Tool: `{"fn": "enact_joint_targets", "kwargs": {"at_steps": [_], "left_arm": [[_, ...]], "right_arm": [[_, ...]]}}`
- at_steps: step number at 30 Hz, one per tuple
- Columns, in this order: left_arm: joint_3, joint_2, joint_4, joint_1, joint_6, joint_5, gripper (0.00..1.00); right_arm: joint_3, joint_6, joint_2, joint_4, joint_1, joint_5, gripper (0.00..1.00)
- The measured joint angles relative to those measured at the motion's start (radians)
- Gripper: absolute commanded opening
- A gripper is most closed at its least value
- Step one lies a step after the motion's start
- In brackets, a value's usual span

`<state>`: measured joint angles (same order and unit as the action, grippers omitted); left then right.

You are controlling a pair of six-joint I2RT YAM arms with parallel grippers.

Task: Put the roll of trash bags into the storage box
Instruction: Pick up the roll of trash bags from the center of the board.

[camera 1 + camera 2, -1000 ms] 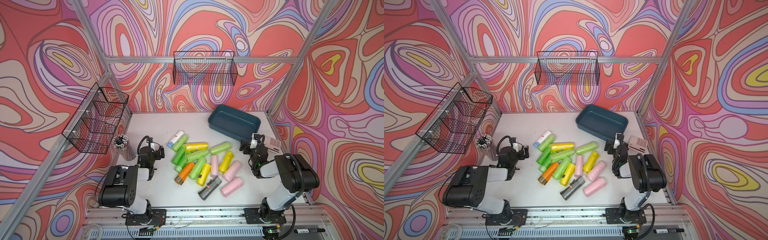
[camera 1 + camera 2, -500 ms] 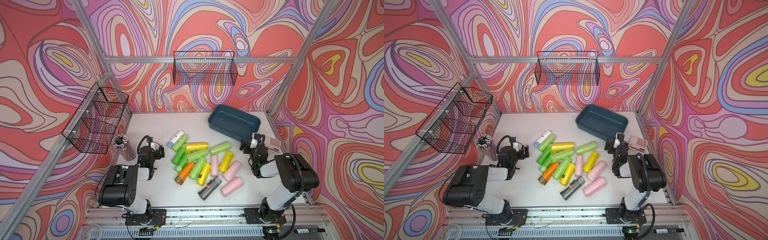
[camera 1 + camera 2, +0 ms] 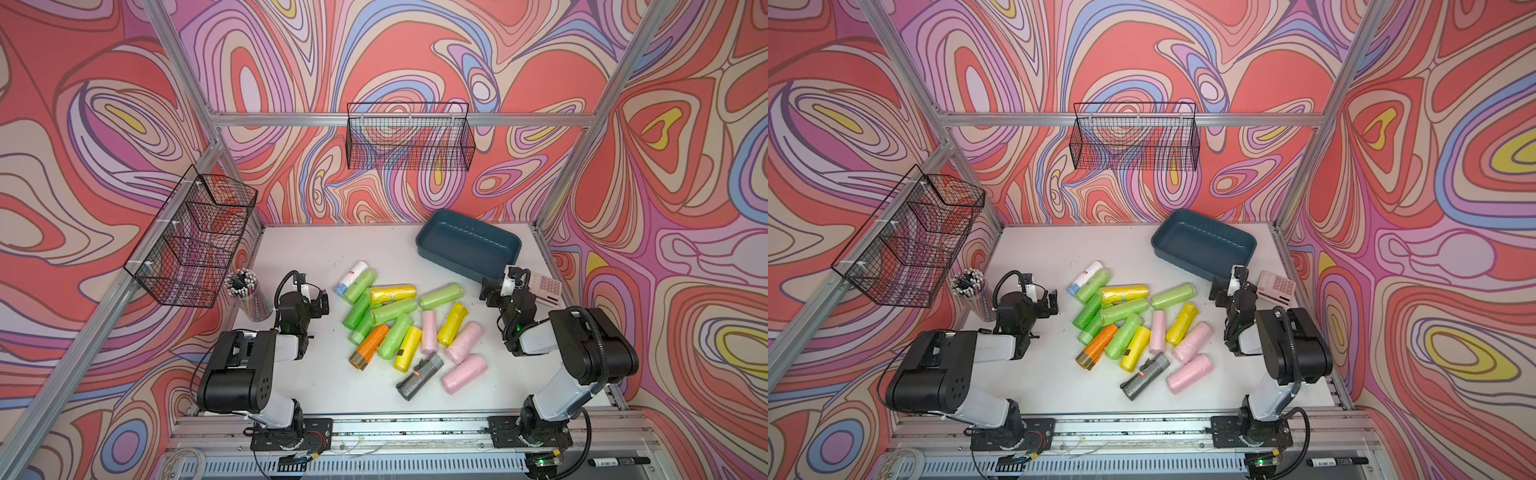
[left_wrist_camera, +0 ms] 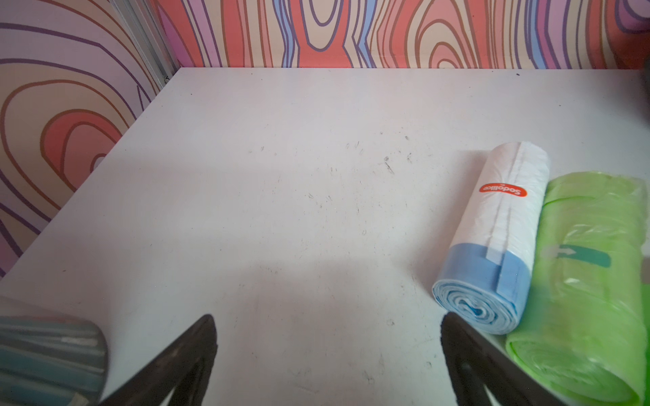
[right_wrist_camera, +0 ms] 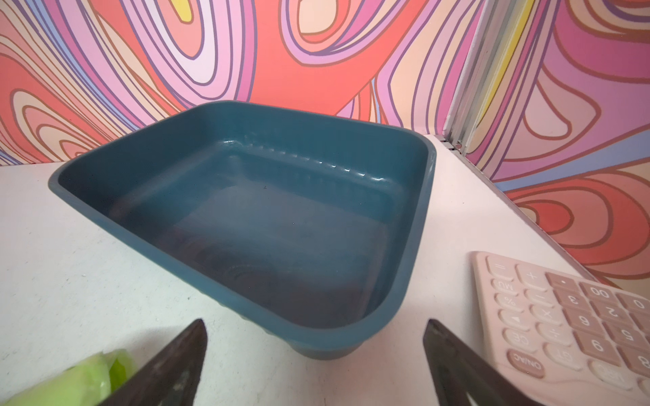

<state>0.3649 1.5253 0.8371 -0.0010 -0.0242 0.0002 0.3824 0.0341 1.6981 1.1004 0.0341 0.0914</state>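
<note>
Both pincers are hanging released, jaws spread wide and gripping nothing. Your left pincer [image 3: 313, 294] is facing bare white table [image 4: 281, 175], with the white-and-blue roll [image 4: 499, 239] lying flat just beside one finger [image 4: 464, 351]; whether they are touching, you cannot tell. That roll's long axis is running away from the pincer, blue end nearest, and a light green roll [image 4: 591, 281] is lying parallel, pressed along its other side.

In both top views the heap of trash bag rolls [image 3: 392, 309] is sprawling mid-table between the arms, all lying flat, axes pointing every which way.

Your right pincer [image 5: 314, 323] is looking straight at the storage box [image 5: 281, 239], which is sitting near the back right corner with its whole teal floor showing. Its long axis is running diagonally, one corner nearest the jaws.

A pink calculator [image 5: 569, 316] is crowding that pincer's right side by the table edge. A pencil cup [image 3: 245, 291] is standing left of the left arm. Open table is stretching ahead of the left pincer to the back wall.
</note>
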Motion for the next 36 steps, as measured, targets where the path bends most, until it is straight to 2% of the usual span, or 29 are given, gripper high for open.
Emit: {"fn": "enact_joint_targets", "kwargs": {"at_steps": [6,14,20,26,36], "left_arm": [[0.000,-0.087,-0.031,-0.034,0.008,-0.046,1.00],[0.027,-0.217,-0.162,-0.173,0.032,-0.236,1.00],[0.041,-0.314,-0.254,-0.218,0.016,-0.303,1.00],[0.094,-0.384,-0.380,-0.278,-0.027,-0.339,1.00],[0.286,-0.374,-0.673,-0.463,-0.135,-0.354,1.00]], "right_arm": [[0.055,0.010,-0.048,-0.127,0.004,0.066,0.95],[0.136,0.032,-0.130,-0.291,0.020,0.155,0.98],[0.181,0.108,-0.196,-0.441,0.020,0.171,0.98],[0.356,0.232,-0.206,-0.690,0.020,0.094,0.98],[0.358,0.426,-0.304,-1.054,0.022,-0.052,0.94]]}}
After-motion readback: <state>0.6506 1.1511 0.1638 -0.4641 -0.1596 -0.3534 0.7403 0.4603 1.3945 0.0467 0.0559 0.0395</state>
